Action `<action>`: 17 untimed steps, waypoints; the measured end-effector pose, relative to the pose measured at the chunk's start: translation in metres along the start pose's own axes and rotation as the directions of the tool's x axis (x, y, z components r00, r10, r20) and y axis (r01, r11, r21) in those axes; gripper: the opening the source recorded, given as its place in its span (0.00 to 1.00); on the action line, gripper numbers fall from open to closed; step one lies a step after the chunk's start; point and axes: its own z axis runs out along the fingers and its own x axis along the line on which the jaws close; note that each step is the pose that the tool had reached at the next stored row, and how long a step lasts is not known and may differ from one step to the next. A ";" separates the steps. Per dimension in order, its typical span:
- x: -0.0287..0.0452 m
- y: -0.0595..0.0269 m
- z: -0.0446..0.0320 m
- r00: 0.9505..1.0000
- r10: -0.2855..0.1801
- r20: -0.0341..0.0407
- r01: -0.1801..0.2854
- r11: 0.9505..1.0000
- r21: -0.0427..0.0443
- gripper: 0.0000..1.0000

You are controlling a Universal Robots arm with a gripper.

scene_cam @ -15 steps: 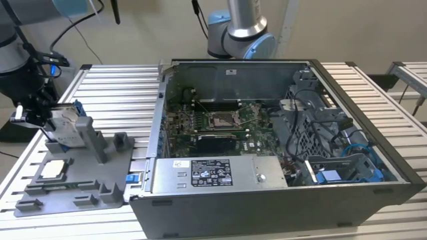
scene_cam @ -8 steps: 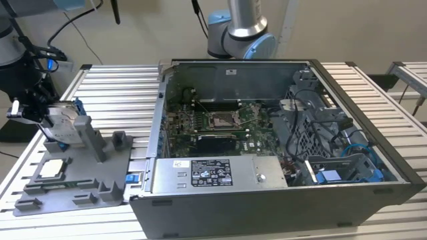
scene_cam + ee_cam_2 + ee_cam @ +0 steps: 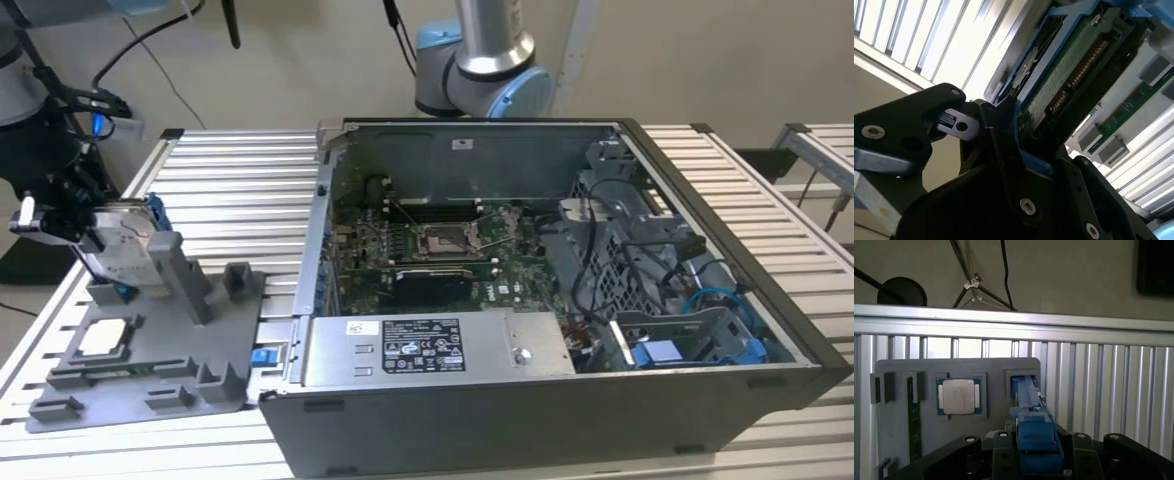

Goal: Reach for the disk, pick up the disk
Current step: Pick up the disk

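Observation:
The disk [image 3: 124,232], silver metal in a blue plastic frame, stands on edge over the grey fixture [image 3: 154,375] at the exterior view's left. My gripper [image 3: 107,238] reaches it from the left and is shut on the disk's frame. In the second wrist view the disk [image 3: 1069,65] shows its green circuit side and blue rim, with my black fingers [image 3: 1004,150] pressed to the rim. In the first wrist view the blue frame [image 3: 1029,405] runs from between my fingers down toward a slot in the fixture [image 3: 994,367]. I cannot tell whether its lower end still sits in the slot.
A small square silver chip [image 3: 104,340] lies in a fixture pocket beside the disk's slot. An open computer case [image 3: 534,300] with a grey labelled power-supply box [image 3: 427,345] stands to the right. A robot arm's base [image 3: 481,70] rises behind it. The slatted table [image 3: 240,200] lies under everything.

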 end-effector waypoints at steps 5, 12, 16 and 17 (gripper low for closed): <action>-0.0005 0.0012 -0.0055 1.000 -0.003 -0.003 0.003 1.000 0.002 0.00; -0.0021 0.0039 -0.0203 1.000 -0.007 -0.011 0.007 1.000 0.007 0.00; -0.0031 0.0051 -0.0310 1.000 -0.012 -0.018 0.012 1.000 0.013 0.00; -0.0034 0.0054 -0.0338 1.000 -0.012 -0.020 0.013 1.000 0.014 0.00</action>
